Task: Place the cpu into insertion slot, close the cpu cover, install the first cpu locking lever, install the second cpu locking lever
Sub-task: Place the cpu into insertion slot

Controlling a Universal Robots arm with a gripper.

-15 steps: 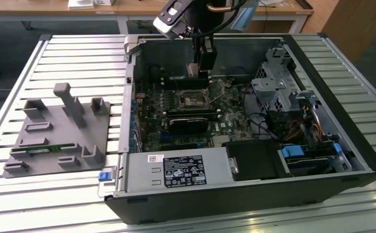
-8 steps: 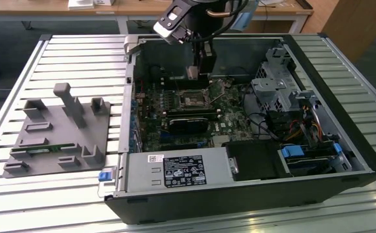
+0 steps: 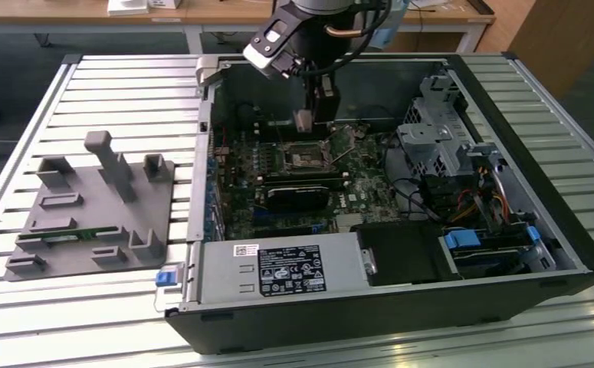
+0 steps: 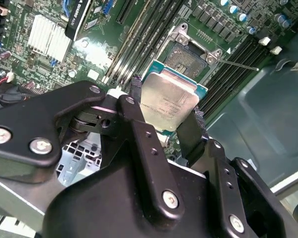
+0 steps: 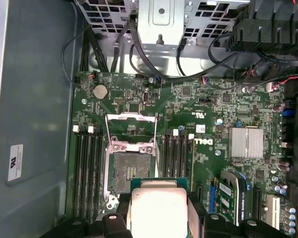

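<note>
- A slatted metal table (image 3: 123,84) carries the whole set-up, with a wooden desk (image 3: 225,11) behind it.
- On the exterior view's left, a grey parts fixture (image 3: 97,207) sits on the slats, just beside the open computer case (image 3: 379,307) lying on its side.
- Mid-case is the green motherboard (image 3: 276,199), and the arm reaches down, its gripper (image 3: 312,123) hovering over the insertion slot (image 3: 305,159).
- In the second wrist view, the black fingers (image 4: 141,134) are clamped on opposite edges of the cpu (image 4: 169,99), metal top to the camera. The chip hangs above the board, near the socket but not touching it.
- In the first wrist view, the cpu cover (image 5: 130,130) is swung open beyond the socket, so the dark seat is exposed between the memory slots (image 5: 87,168).
- This reads as the placing step, not yet done. Doing it well likely means squaring the chip's edges to the socket rim, keeping it level and lowering it straight, never sliding it across the contacts.
- On the exterior view's right, the drive cage (image 3: 434,138) and cables (image 3: 480,203) sit well apart from the work.
</note>
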